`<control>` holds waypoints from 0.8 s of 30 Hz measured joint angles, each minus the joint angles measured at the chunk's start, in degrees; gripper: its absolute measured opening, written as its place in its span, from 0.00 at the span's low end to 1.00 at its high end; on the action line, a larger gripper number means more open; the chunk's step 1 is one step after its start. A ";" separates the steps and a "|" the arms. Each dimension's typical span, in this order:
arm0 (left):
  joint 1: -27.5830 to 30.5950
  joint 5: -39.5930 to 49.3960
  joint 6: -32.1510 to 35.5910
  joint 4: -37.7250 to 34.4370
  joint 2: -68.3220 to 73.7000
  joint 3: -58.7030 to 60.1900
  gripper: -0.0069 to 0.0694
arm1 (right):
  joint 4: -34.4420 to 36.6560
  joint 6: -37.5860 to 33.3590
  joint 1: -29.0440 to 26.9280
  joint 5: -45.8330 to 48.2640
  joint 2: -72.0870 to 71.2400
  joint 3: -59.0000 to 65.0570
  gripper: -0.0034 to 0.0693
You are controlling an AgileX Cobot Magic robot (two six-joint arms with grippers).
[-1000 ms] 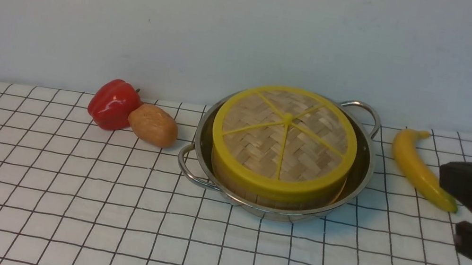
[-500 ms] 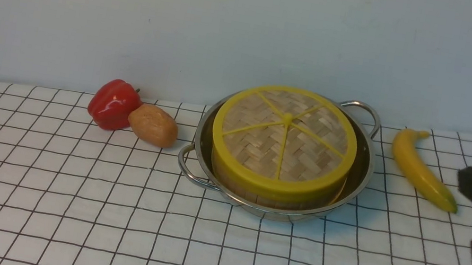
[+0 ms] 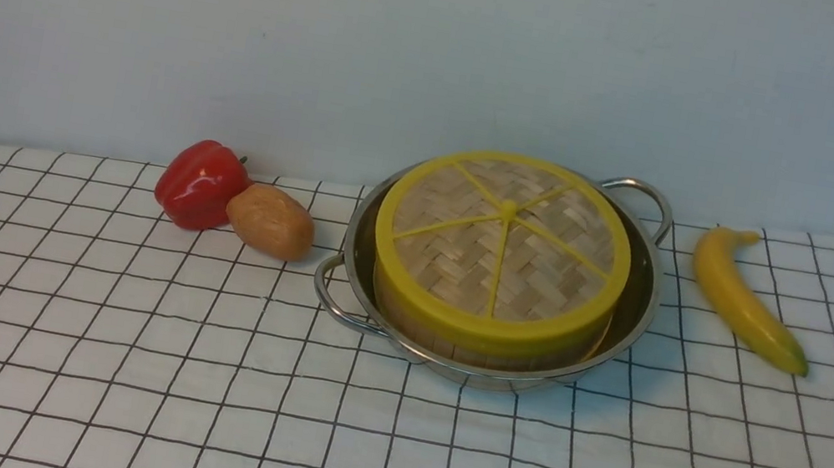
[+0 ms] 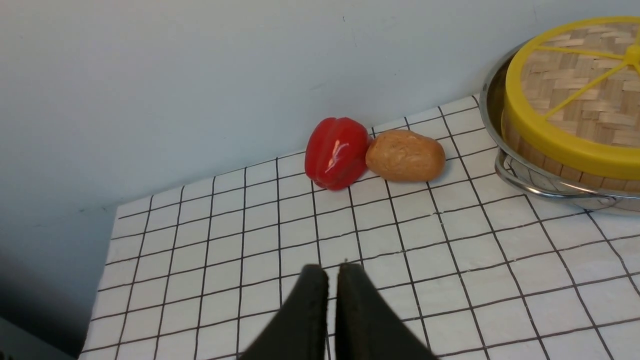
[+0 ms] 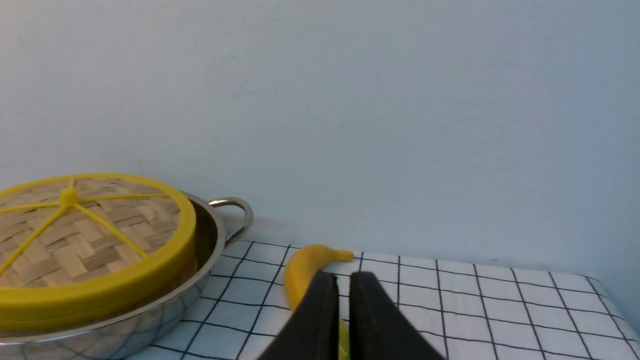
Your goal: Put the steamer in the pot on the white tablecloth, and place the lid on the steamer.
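The steamer [image 3: 449, 345] sits inside the shiny pot [image 3: 359, 250] on the white tablecloth [image 3: 186, 399]. The woven lid [image 3: 502, 244] lies flat on the steamer and hides what is inside it. Neither gripper shows in the front view. In the left wrist view my left gripper [image 4: 333, 267] hovers over bare cloth, well away from the pot [image 4: 530, 182] and lid [image 4: 580, 95]; its fingers stand nearly together with nothing between them. My right gripper [image 5: 343, 276] is to the right of the pot [image 5: 200, 280], nearer to me than the banana, with only a slim empty gap between its fingers.
A red pepper [image 3: 198, 183] and a brown potato [image 3: 271, 221] lie touching, left of the pot near the back wall. A yellow banana [image 3: 740, 301] lies right of the pot. The cloth's left edge shows in the left wrist view.
My right gripper has drawn back to the right and left the front view. The pot, steamer and lid have not moved.
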 joint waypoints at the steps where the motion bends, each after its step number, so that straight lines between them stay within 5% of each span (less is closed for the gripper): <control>1: 0.00 0.00 0.00 -0.01 0.00 0.00 0.12 | 0.00 0.00 -0.47 -0.67 -1.81 1.87 0.14; 12: 0.00 0.00 0.00 0.01 0.00 0.00 0.12 | 0.05 2.44 -2.38 8.78 -16.49 4.67 0.18; 24: 0.00 -0.17 0.00 0.06 0.06 0.00 0.12 | 1.90 3.05 -1.69 18.48 -17.09 4.73 0.22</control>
